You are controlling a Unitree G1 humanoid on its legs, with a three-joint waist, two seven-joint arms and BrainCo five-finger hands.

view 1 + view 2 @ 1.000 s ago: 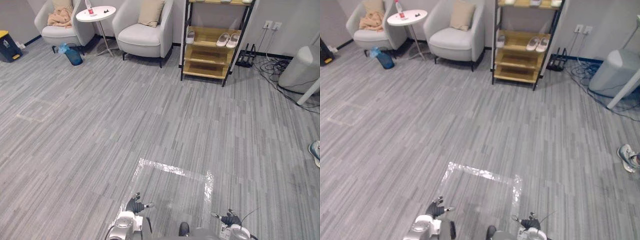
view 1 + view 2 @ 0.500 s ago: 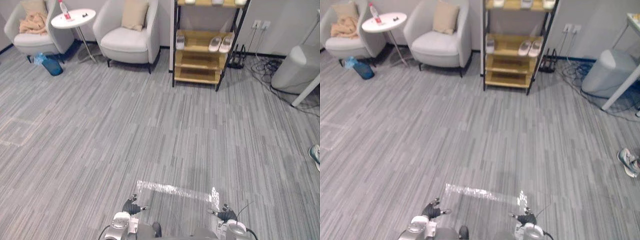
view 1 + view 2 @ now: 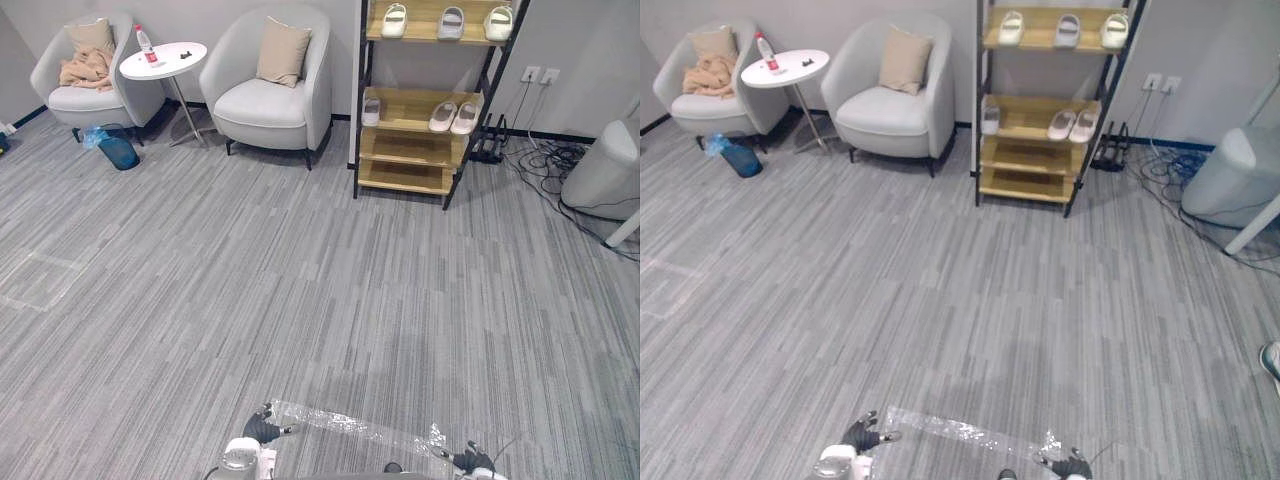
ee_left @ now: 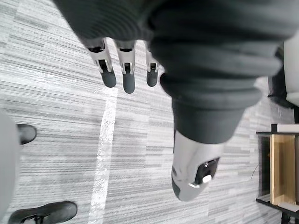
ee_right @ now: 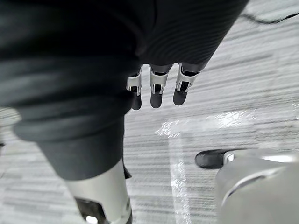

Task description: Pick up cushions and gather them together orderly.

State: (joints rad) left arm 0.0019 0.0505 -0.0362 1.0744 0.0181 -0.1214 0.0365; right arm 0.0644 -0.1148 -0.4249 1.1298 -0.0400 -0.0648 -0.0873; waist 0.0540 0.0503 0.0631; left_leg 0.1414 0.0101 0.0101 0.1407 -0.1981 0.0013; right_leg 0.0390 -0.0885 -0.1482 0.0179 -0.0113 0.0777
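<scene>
Hands: our left hand (image 4: 125,70) and right hand (image 5: 157,91) hang slack, empty.
Seats: tan cushion (image 3: 283,52) in middle armchair (image 3: 262,105).

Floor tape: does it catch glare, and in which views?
Yes. Right wrist view: the floor tape shines in bright streaks. Left eye view: it glints in patches along its length. Left wrist view: an uneven pale strip, with bright crinkled patches.

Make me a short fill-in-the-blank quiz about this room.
1. The bottle stands on the round white ____.
2. The armchair beside the rack holds a beige ____.
3. The left hand and right hand are both ____, holding nothing.
Missing words: table; cushion; open.
</scene>
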